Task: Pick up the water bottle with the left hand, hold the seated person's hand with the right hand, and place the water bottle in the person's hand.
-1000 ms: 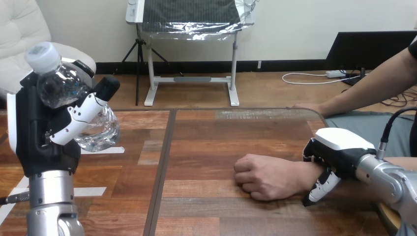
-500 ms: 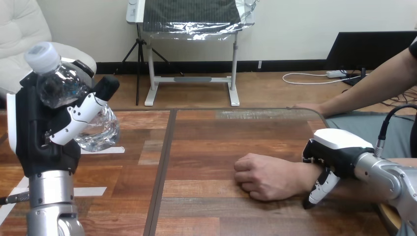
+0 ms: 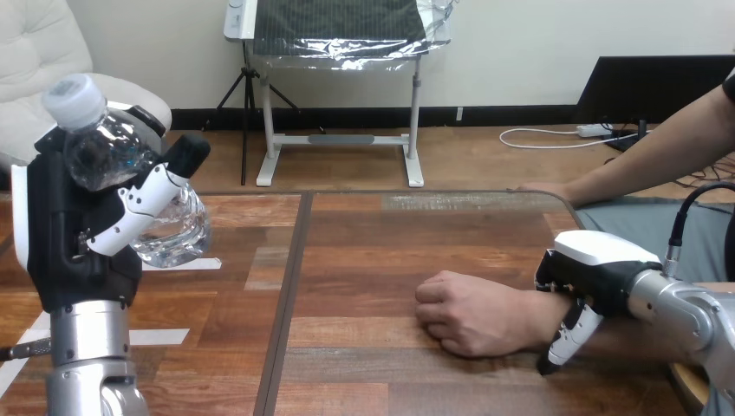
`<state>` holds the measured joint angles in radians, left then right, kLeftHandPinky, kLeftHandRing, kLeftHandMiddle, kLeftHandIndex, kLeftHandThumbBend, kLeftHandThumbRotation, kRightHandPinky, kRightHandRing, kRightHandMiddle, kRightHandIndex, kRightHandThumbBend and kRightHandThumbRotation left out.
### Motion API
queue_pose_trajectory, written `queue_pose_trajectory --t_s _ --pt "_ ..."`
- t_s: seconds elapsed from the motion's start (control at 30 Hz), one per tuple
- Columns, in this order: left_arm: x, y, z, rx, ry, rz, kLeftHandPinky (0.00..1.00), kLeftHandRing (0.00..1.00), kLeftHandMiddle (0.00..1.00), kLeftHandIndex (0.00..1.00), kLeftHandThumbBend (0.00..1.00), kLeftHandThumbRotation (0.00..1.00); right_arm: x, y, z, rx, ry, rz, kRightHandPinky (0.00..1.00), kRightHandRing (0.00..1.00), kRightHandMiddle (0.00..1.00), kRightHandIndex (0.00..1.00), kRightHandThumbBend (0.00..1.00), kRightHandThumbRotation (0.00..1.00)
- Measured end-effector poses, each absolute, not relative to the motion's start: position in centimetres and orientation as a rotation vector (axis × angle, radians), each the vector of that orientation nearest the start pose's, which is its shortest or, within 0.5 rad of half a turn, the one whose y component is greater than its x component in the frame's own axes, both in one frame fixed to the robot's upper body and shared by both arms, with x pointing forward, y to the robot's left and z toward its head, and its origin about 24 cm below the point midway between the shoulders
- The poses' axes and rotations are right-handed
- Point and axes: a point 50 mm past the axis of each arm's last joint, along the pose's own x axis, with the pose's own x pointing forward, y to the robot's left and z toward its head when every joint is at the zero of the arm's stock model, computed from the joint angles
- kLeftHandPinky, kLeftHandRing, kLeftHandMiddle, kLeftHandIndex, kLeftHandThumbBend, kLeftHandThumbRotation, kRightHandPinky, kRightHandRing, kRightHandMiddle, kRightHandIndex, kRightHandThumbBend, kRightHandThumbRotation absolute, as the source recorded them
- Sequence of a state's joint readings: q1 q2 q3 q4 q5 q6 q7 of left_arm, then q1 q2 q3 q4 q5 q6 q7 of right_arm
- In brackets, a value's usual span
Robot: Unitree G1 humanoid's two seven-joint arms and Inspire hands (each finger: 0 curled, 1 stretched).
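Nearest, the right hand [image 3: 598,264] lies over the wrist [image 3: 539,314] just right of the person's hand [image 3: 468,316]. Its fingers [image 3: 568,336] hook down the wrist's near side, so it grips the wrist from above. Its silver forearm comes in low from the right.

The person's hand rests on the desk [image 3: 390,243] as a loose fist, knuckles pointing left and no palm showing.

Well to the left of that fist and raised clear of the desk, the left hand [image 3: 74,238] stands on an upright forearm. Its fingers and thumb are clasped round the water bottle [image 3: 108,152]. The bottle's long axis is tilted, with the cap up and to the left and the base lower, toward the fist.

The carry therefore runs rightward and down to the fist. I judge the fist must open and turn palm up before the bottle can be set in it.

Farther off, the person's other hand [image 3: 539,187] rests at the desk's far edge.
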<state>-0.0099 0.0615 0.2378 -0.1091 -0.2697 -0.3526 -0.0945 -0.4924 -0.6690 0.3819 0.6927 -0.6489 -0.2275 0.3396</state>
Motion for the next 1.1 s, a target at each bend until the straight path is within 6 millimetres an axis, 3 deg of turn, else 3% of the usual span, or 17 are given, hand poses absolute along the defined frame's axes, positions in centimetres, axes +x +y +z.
queue_pose_trajectory --t_s 0.4,1.1 --pt "23.7 21.8 10.6 -0.129 -0.512 0.153 0.14 0.2 0.27 0.31 0.59 0.0 31.5 -24.7 4.3 -1.367 0.384 0.629 0.11 0.17 0.25 0.28 0.8 0.01" --pt "24.1 21.8 9.9 -0.131 -0.483 0.156 0.16 0.21 0.27 0.31 0.63 0.0 31.0 -25.5 5.7 -1.272 0.423 0.656 0.2 0.26 0.32 0.33 0.79 0.05"
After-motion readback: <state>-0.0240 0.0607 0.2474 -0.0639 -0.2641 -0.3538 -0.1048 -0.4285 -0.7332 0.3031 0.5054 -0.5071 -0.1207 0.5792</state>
